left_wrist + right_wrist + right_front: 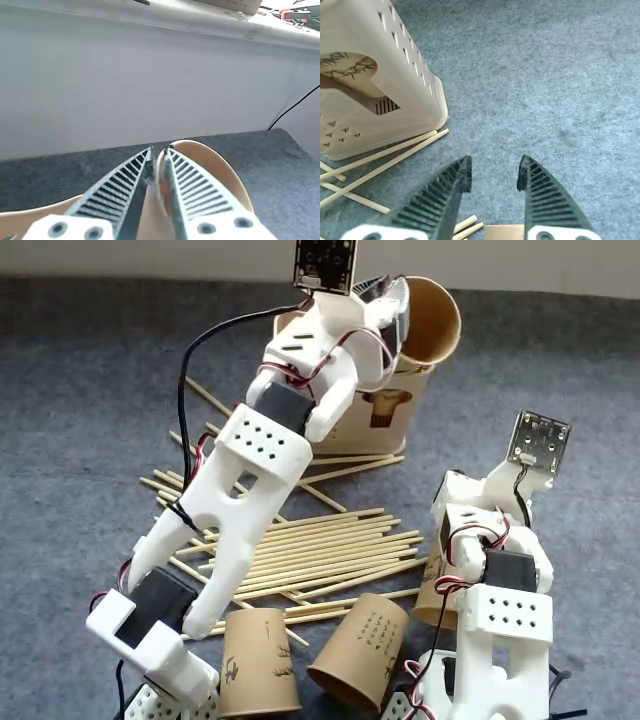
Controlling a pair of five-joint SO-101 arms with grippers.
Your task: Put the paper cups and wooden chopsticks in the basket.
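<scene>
Left end effector (397,302) is clenched on the rim of a paper cup (435,328), one finger inside the cup and one outside. Left wrist view confirms it: the end effector (159,149) is closed on the cup wall (215,167). The held cup is tilted on its side, mouth facing the right edge of the table. It sits above the basket (412,390), over the basket's top right corner.

The basket stands toward the far edge of the table (80,360), roughly mid-width.

Right end effector (494,172) is released, jaws apart with nothing between them. It hangs over bare table just beside the basket corner (395,65).

The wooden chopsticks (330,545) are loose on the table, fanned out in a pile in front of the basket. A few of them (395,152) touch the basket's base.

Two more cups lie on their sides near the near edge, one (258,665) and another (362,650), just beside each other. A third cup (432,592) is partly hidden under the right arm (500,615).
</scene>
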